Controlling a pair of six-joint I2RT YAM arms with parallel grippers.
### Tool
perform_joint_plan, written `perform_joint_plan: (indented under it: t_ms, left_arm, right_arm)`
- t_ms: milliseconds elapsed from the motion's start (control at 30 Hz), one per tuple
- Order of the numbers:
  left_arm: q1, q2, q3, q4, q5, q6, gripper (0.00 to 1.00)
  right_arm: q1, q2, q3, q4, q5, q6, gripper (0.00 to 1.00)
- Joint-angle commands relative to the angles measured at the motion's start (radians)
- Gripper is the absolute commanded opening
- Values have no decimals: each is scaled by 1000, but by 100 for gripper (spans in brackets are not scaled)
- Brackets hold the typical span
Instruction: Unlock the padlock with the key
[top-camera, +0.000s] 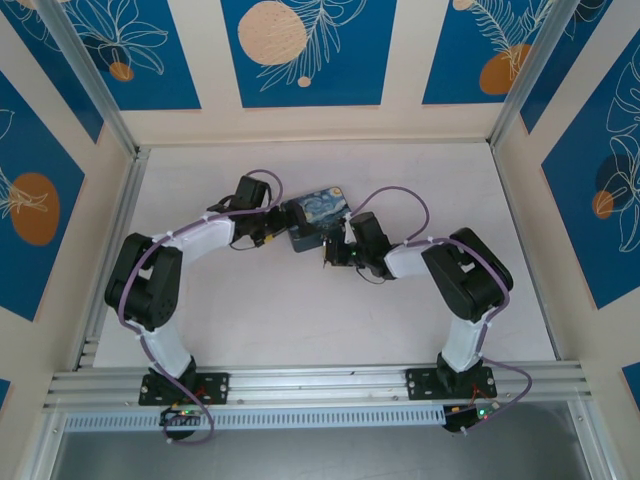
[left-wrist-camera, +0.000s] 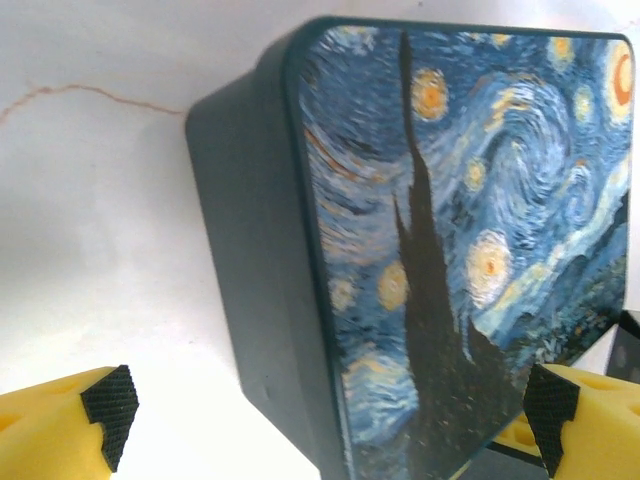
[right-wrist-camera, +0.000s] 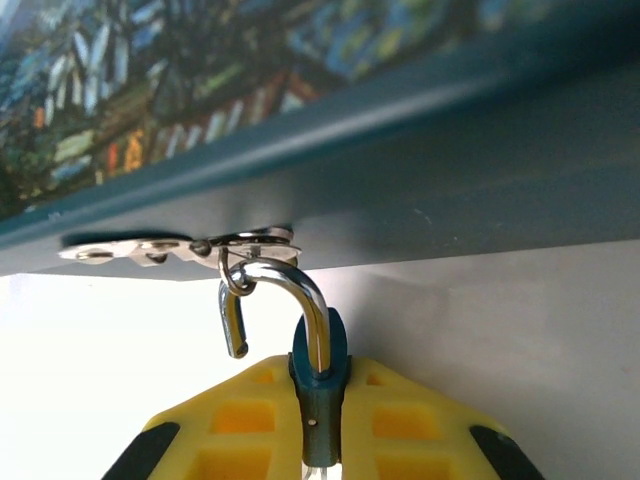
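My right gripper (right-wrist-camera: 320, 385) is shut on the padlock (right-wrist-camera: 318, 415), its yellow fingers pressed against both sides of the small teal body. The silver shackle (right-wrist-camera: 300, 290) stands open. Its free end hangs loose, and its curve is hooked through a small ring at the latch (right-wrist-camera: 235, 245) on the edge of the swirl-painted box (right-wrist-camera: 330, 120). The key is hidden. My left gripper (left-wrist-camera: 330, 410) is open, its pads wide apart on either side of a corner of the box (left-wrist-camera: 470, 230). From above, both grippers (top-camera: 268, 218) (top-camera: 335, 248) meet at the box (top-camera: 315, 215).
The box rests on the white table (top-camera: 300, 320), near the middle and slightly towards the back. Patterned walls and metal rails (top-camera: 110, 230) enclose the table. A thin crack line (left-wrist-camera: 90, 92) marks the surface left of the box.
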Motion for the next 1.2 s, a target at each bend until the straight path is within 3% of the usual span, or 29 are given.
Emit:
perform_joint_plan:
  t_ms: [0, 400, 1167]
  left_arm:
    - [10, 6, 33, -52, -54, 57, 100]
    - [-53, 47, 79, -176, -231, 173, 100]
    - [-85, 102, 12, -171, -242, 178, 98]
  right_arm:
    - [-10, -17, -27, -49, -26, 54, 0]
    - [-21, -33, -27, -17, -103, 226, 0]
    - [-124, 26, -45, 228, -163, 510, 0]
